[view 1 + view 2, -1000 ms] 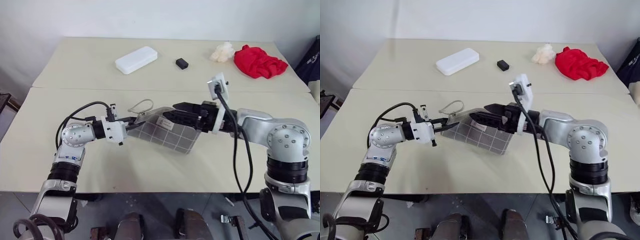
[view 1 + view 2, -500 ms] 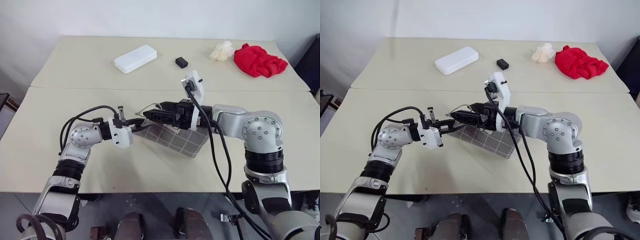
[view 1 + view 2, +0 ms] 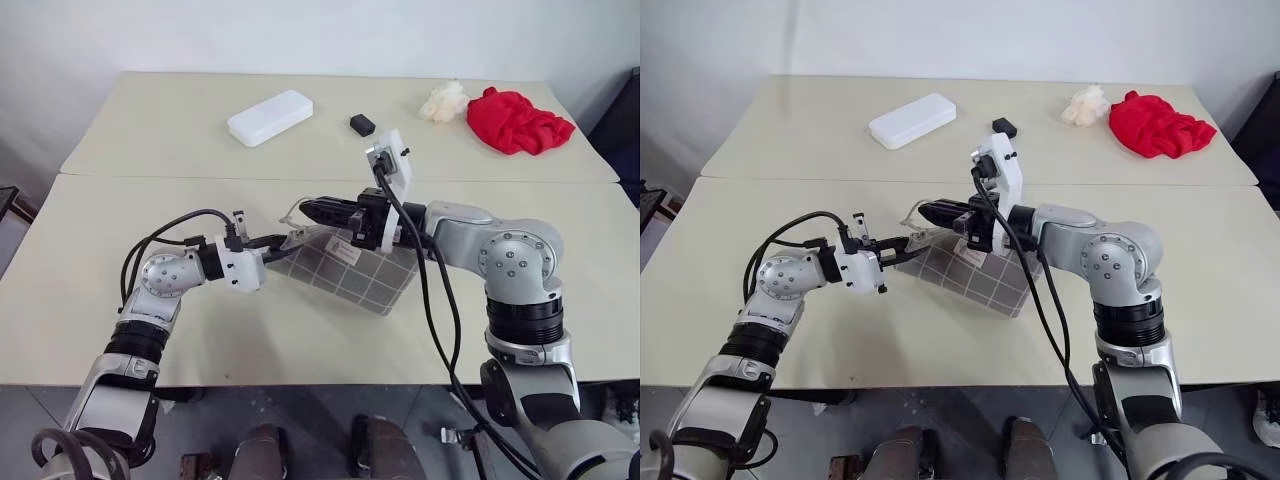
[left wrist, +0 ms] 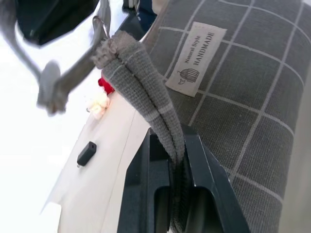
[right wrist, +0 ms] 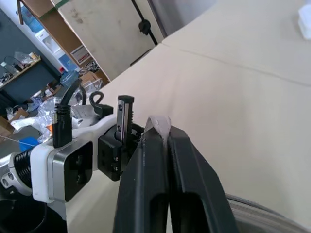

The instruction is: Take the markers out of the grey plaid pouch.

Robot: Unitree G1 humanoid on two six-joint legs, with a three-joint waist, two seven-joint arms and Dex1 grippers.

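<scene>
We hold the pouch (image 3: 350,268) between both pincers: left pincer (image 3: 275,243) clamps its end, right pincer (image 3: 312,209) pinches the loop just above, long axis trailing rightward

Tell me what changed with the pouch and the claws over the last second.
The right claw moved left along the grey plaid pouch and shut on its loop. The left claw stayed clamped on the pouch's end, pouch held off the table.

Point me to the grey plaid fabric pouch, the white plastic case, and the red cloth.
grey plaid fabric pouch (image 3: 360,275), left eye view, on its checked side panel
white plastic case (image 3: 270,117), left eye view, middle of its top
red cloth (image 3: 515,120), left eye view, centre of the crumpled heap
</scene>
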